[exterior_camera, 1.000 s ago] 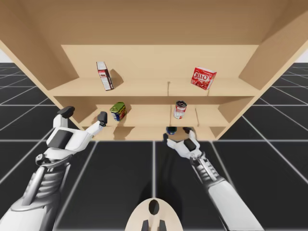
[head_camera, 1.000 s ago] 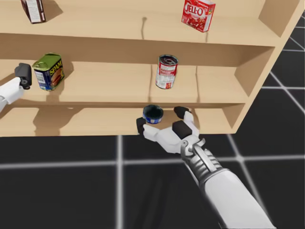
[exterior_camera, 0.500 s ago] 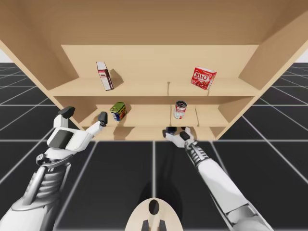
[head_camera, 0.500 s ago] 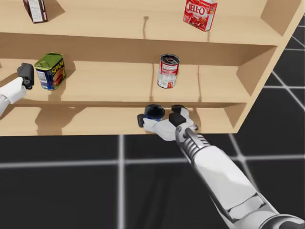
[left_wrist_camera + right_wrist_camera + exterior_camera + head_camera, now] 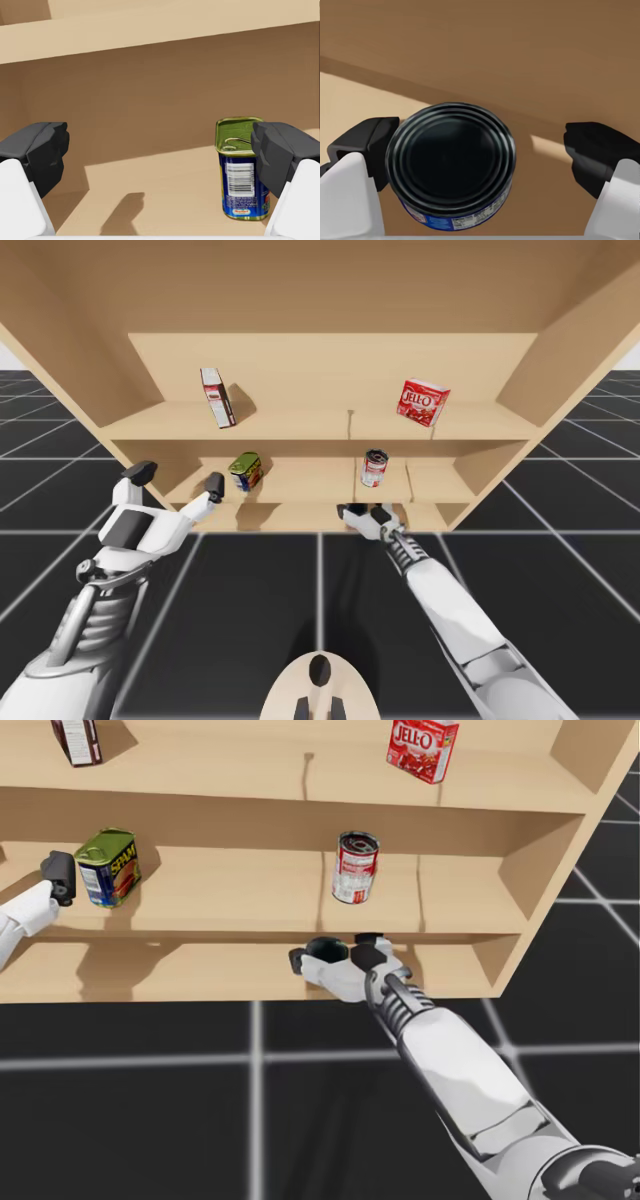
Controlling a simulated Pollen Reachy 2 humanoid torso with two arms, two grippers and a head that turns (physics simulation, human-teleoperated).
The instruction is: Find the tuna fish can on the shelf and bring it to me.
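Observation:
The tuna can, low and round with a dark lid and blue side, sits at the front of the lowest shelf. It lies between the fingers of my right gripper, against one finger, with a gap to the other. That gripper is open. In the head view the tuna can shows inside my right gripper, and the high view has my right gripper at the shelf's lowest board. My left gripper is open at the middle shelf, holding nothing.
A blue rectangular can with a green top stands on the middle shelf beside my left gripper. Further right is a red and white can. The top shelf holds a red box and a white and dark red box.
My right arm has stretched forward into the lowest shelf, bringing its fingers to either side of the tuna can. The left arm has stayed put. My head has turned slightly.

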